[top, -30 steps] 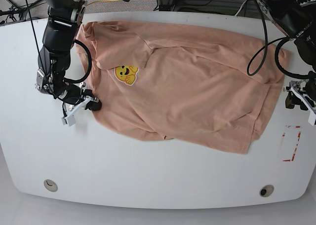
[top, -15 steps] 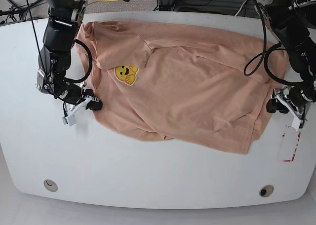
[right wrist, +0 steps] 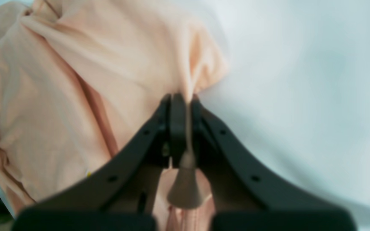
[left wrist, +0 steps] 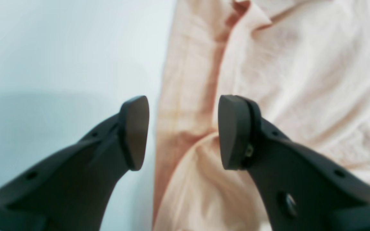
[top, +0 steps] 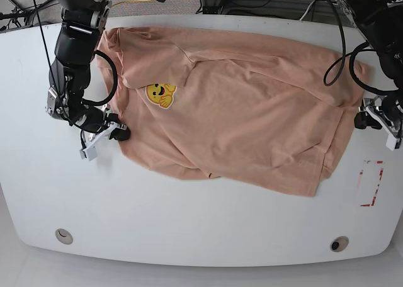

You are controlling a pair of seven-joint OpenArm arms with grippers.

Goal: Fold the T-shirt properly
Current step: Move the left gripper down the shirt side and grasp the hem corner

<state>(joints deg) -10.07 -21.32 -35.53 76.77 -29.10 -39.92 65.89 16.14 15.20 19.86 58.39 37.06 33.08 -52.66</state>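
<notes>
Folding had barely started: T-shirt [top: 233, 111] lay spread, rumpled, across the frame's middle, patch up. Right gripper [right wrist: 181, 98] was clamped on a pinch of its edge at frame left; left gripper [left wrist: 183, 131] hung open over the far-right edge. All folds remained.

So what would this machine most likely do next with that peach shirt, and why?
Probably the left gripper should lower and close on the shirt's edge. Its jaws stand open above the hem of the soft peach-pink cotton T-shirt, while the right gripper already pinches cloth at the opposite side on the white table.
</notes>
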